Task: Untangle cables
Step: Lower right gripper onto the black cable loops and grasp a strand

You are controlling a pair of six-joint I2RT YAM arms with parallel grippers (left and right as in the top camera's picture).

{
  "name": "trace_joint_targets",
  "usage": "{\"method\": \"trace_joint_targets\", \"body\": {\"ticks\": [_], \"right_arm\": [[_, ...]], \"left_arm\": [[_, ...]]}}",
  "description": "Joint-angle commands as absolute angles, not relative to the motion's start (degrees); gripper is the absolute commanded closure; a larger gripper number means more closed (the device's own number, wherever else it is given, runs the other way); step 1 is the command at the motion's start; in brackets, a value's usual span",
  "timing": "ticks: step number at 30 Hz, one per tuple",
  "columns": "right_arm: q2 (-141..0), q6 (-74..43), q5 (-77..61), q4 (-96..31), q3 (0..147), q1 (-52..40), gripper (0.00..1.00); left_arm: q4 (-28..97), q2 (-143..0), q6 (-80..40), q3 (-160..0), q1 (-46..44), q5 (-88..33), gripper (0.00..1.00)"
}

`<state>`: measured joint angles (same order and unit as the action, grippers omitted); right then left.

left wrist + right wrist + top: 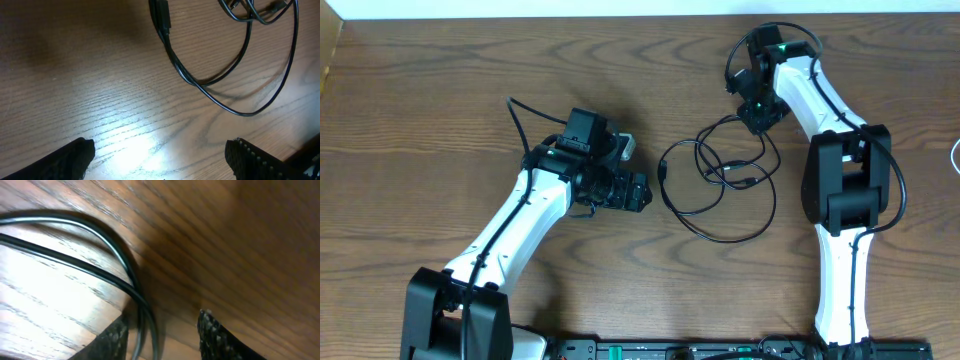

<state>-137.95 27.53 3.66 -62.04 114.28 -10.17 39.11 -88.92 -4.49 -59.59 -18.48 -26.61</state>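
The cables are thin black cords lying in loose overlapping loops on the wooden table, between my two arms. One small plug end points toward my left gripper. That gripper is open just left of the loops, with bare wood between its fingers; the plug and cord lie ahead of it. My right gripper is low at the loops' upper right. Its jaws stand apart, and two cable strands run between them, close to the left finger.
The table's far edge runs along the top of the overhead view. A light brown object sits at the upper left corner. A thin white cord shows at the right edge. A black base unit lies along the front edge.
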Motion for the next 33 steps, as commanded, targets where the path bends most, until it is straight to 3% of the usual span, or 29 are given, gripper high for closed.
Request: {"method": "trace_joint_targets", "body": {"ticks": [1, 10, 13, 15, 27, 33], "right_arm": [[-138.8, 27.9, -1.8, -61.5, 111.4, -10.0, 0.62], [-138.8, 27.7, -3.4, -60.2, 104.8, -10.4, 0.73], [-138.8, 26.0, -3.4, -60.5, 104.8, -10.4, 0.83], [-138.8, 24.2, -3.4, -60.4, 104.8, -10.4, 0.99], [-134.7, 6.0, 1.3, -61.8, 108.2, -10.5, 0.99], [-120.9, 2.3, 0.8, -64.8, 118.8, -11.5, 0.99]], "left_arm": [[39.2, -88.9, -4.6, -60.1, -18.5, -26.1, 0.11], [39.2, -88.9, -4.6, -60.1, -18.5, -26.1, 0.11], [39.3, -88.9, -4.6, -60.1, -18.5, -26.1, 0.11], [39.4, -88.9, -4.6, -60.1, -18.5, -26.1, 0.11], [39.8, -88.9, -4.6, -60.1, -18.5, -26.1, 0.11], [39.8, -88.9, -4.6, -60.1, -18.5, -26.1, 0.11]]}}
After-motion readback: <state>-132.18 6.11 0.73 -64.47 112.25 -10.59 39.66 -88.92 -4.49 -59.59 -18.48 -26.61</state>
